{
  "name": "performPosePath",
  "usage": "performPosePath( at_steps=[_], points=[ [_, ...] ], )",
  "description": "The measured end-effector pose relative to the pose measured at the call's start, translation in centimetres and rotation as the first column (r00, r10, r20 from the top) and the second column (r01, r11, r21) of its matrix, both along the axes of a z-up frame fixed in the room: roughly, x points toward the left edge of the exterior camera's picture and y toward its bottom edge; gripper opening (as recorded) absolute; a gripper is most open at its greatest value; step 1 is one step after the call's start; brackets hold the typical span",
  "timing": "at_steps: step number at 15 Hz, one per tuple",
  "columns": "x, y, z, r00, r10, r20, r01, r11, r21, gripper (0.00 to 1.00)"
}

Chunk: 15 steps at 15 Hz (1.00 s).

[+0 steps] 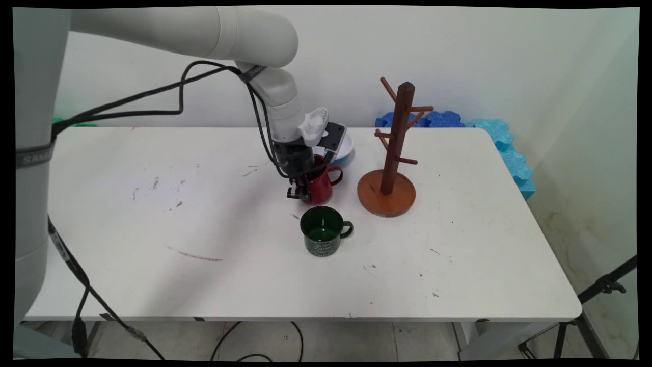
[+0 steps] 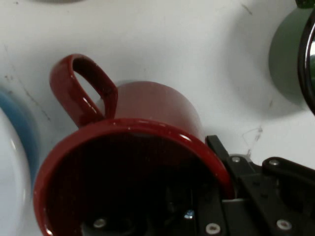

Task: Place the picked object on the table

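A dark red mug [image 1: 322, 186] stands on the white table [image 1: 153, 229], its handle turned toward the wooden mug tree. My gripper [image 1: 300, 193] is down at the mug's left side. In the hand view the red mug [image 2: 147, 108] fills the lower frame, and its rim runs between the fingers of my gripper [image 2: 214, 164]: one finger [image 2: 221, 150] lies outside the wall and the other is inside the dark cup. The gripper is shut on the rim. A green mug [image 1: 323, 232] stands just in front, and its edge shows as the green mug [image 2: 288, 64] in the hand view.
A wooden mug tree [image 1: 389, 153] with bare pegs stands on a round base right of the red mug. A white and blue bowl [image 1: 346, 148] sits right behind the mug, partly hidden by my wrist. Blue foam pieces [image 1: 509, 153] line the table's far right edge.
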<state>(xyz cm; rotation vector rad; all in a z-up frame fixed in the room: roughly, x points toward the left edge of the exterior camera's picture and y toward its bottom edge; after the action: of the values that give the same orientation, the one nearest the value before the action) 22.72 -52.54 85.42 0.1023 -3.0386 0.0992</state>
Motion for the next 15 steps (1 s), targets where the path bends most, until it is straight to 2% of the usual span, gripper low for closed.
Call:
performPosePath(
  at_steps=[13,14,15],
  points=[
    [0.47,-0.16,-0.78,0.999,-0.034,-0.002,0.034,0.999,-0.017,0.0],
    [0.52,-0.15,-0.77,0.999,-0.036,-0.001,0.036,0.999,-0.02,1.0],
    [0.58,-0.15,-0.78,0.999,-0.037,0.0,0.037,0.999,-0.022,1.0]
  ],
)
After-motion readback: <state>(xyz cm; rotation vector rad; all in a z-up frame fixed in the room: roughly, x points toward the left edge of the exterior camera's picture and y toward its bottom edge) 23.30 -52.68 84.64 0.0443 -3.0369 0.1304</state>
